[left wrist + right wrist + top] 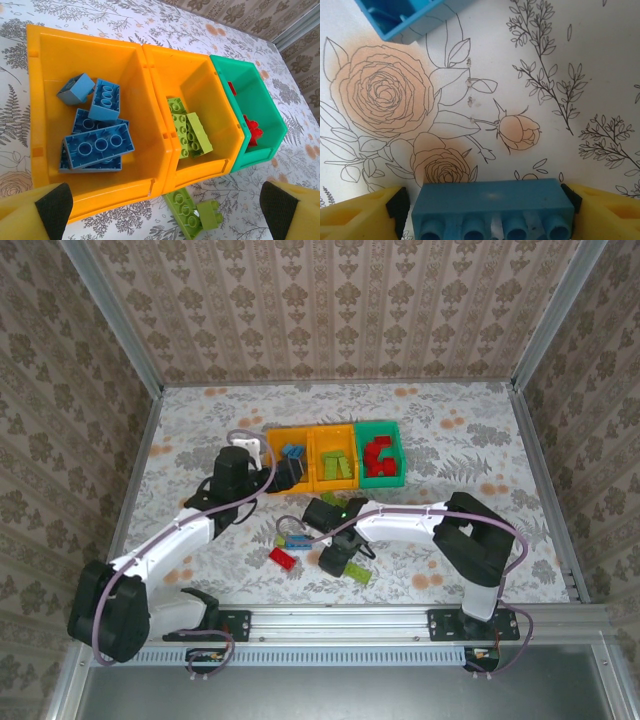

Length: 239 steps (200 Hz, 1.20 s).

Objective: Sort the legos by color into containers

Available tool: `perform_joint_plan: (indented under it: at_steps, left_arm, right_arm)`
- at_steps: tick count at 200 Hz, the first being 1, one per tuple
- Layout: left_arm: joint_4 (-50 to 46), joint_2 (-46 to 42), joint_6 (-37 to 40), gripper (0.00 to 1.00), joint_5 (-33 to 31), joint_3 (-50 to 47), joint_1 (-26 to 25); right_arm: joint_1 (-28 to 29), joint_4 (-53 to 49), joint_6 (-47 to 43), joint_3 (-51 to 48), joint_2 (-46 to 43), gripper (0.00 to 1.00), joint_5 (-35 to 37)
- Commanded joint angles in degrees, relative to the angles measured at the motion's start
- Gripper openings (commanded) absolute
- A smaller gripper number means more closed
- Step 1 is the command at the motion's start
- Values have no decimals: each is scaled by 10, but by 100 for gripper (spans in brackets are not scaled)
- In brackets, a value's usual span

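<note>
**A:** What are the right jaws doing?

**B:** They are straddling a blue lego brick point(490, 200) on the bench point(560, 75). Its long axis is running from pad to pad, so the pads are sitting at its short ends. They are not actually pressing it yet.

**A:** And the left jaws?

**B:** They are hanging wide open over the left orange-yellow bin point(85, 35) of blue bricks, much nearer it. From the right jaws, that bin is lying farther up the bench and leftward.

Three containers point(334, 430) sit side by side behind loose legos point(282, 558).
</note>
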Motion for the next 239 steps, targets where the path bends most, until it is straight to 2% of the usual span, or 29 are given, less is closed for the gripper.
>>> perform_joint_plan:
  at_steps: [1, 45, 81, 85, 113, 147, 189, 211, 215, 239]
  left_arm:
    - [-13, -16, -6, 100, -5, -9, 5]
    - [-19, -30, -8, 100, -11, -21, 8]
    - [-36, -48, -7, 100, -18, -33, 7]
    - [-38, -51, -7, 100, -20, -35, 23]
    - [-68, -79, 3, 100, -37, -46, 27]
    - [-122, -124, 12, 100, -73, -67, 27]
    - [-192, -163, 11, 100, -79, -83, 24]
    - [-215, -178, 0, 100, -79, -93, 16]
    - [-218, -181, -3, 100, -83, -95, -5]
    - [-238, -195, -17, 100, -117, -102, -55]
  right_arm:
    - [1, -41, -1, 14, 21, 78, 27]
    - [0, -25, 6, 4, -3, 56, 17]
    - [-7, 10, 13, 17, -29, 56, -13]
    - [-8, 15, 14, 20, -32, 56, -16]
    - [-32, 44, 25, 59, -44, 56, -36]
    - [-89, 102, 76, 107, -44, 53, -76]
    - [-185, 213, 214, 160, -14, 50, -172]
    - [-205, 221, 255, 224, 37, 50, -184]
    - [-208, 218, 259, 238, 47, 50, -184]
    - [-219, 217, 300, 302, 107, 51, -199]
